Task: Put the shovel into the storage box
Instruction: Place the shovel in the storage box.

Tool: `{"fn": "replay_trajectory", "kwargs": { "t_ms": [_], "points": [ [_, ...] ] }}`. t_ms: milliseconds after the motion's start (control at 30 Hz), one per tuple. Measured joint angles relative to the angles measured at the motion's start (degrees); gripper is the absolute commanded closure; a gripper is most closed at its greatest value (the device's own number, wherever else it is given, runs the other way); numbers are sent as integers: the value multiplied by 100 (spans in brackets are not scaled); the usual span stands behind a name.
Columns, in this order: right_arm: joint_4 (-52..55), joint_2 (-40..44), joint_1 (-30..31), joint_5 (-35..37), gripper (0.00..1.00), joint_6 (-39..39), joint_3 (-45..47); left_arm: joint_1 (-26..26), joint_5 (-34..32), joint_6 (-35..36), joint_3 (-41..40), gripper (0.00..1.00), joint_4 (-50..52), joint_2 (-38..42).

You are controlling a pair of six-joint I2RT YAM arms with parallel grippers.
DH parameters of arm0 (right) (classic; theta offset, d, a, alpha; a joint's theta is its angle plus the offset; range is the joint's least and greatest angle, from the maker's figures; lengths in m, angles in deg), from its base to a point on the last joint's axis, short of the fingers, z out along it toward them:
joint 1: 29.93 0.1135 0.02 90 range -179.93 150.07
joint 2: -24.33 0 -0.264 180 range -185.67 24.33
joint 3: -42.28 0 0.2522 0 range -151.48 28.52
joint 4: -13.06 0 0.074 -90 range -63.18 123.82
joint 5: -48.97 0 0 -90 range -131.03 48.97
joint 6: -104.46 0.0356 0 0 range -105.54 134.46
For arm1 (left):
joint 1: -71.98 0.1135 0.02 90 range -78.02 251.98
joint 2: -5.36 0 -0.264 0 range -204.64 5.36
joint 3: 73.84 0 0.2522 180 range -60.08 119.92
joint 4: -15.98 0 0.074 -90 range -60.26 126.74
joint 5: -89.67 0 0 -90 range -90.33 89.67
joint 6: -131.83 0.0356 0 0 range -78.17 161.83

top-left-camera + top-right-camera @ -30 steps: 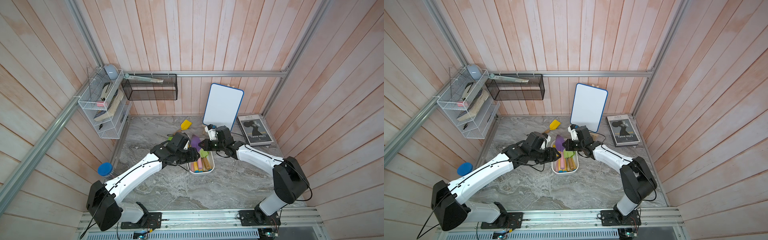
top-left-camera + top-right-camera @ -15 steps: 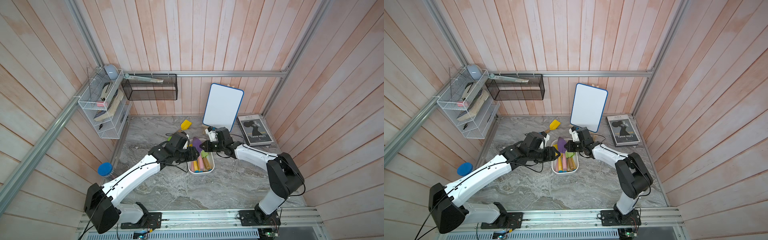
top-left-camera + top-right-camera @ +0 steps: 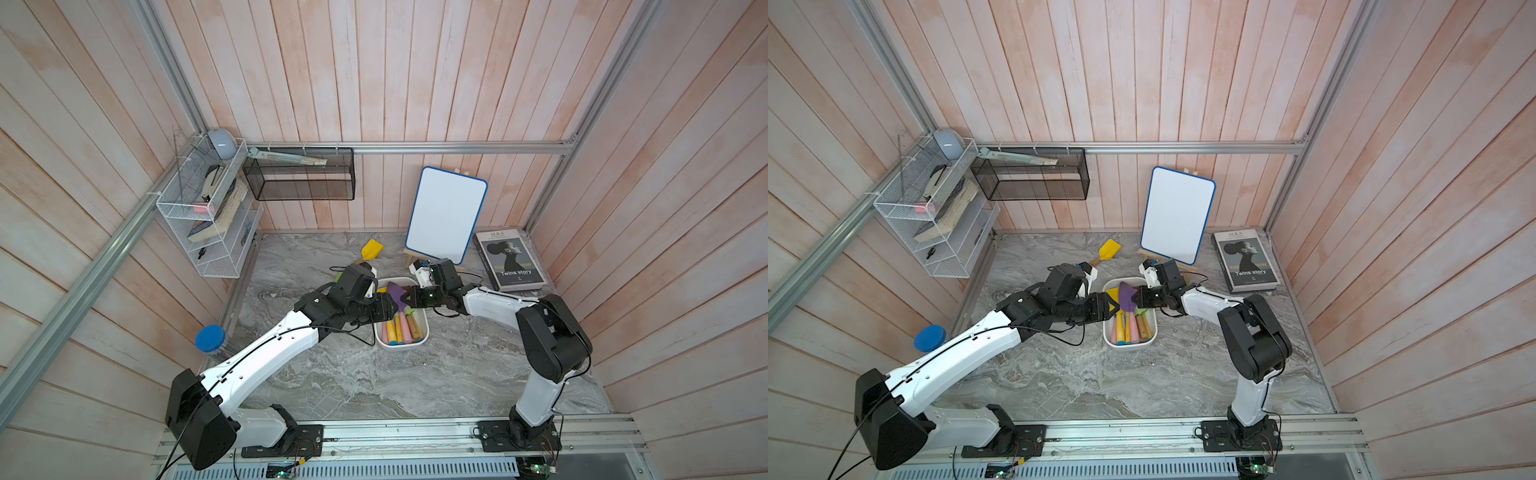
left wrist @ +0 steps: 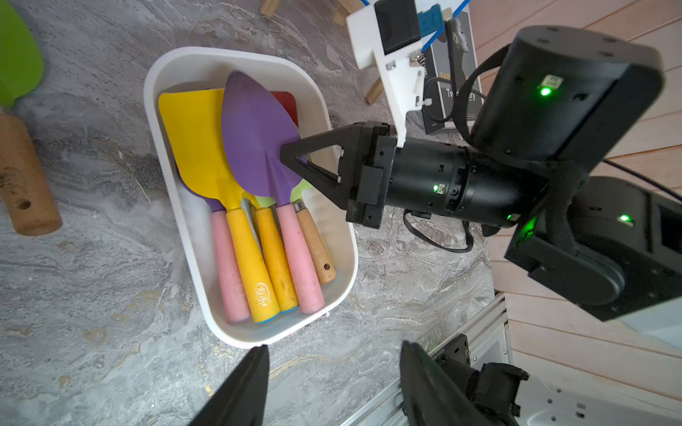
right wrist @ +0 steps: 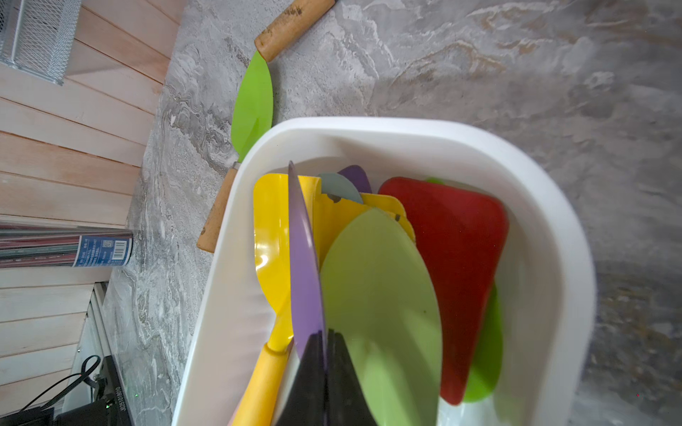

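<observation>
Toy shovels fill the white storage box [image 4: 173,191] on the marble table [image 4: 92,369]: a yellow shovel [image 4: 195,136], a red blade [image 5: 454,265] and a green blade [image 5: 380,295], with pink, yellow and wooden handles side by side. My right gripper [image 4: 289,154] pinches the purple shovel [image 4: 254,136] by its blade, which is tilted on edge inside the box, handle among the rest. My left gripper [image 4: 332,350] hovers just beside the box, fingers spread, holding nothing.

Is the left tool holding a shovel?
No, the left wrist view shows the left tool open, its jaws apart with nothing between them.
</observation>
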Motion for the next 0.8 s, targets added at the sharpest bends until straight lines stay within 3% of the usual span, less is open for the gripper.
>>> {"fn": "replay_trajectory", "kwargs": {
  "t_ms": [533,800],
  "points": [
    [-120,-61,-26,-107,99,0,0,0,-4,46,0,38,4,-46],
    [-94,-61,-26,-2,75,-52,0,0,-46,63,0,38,42,-76]
  ]
}}
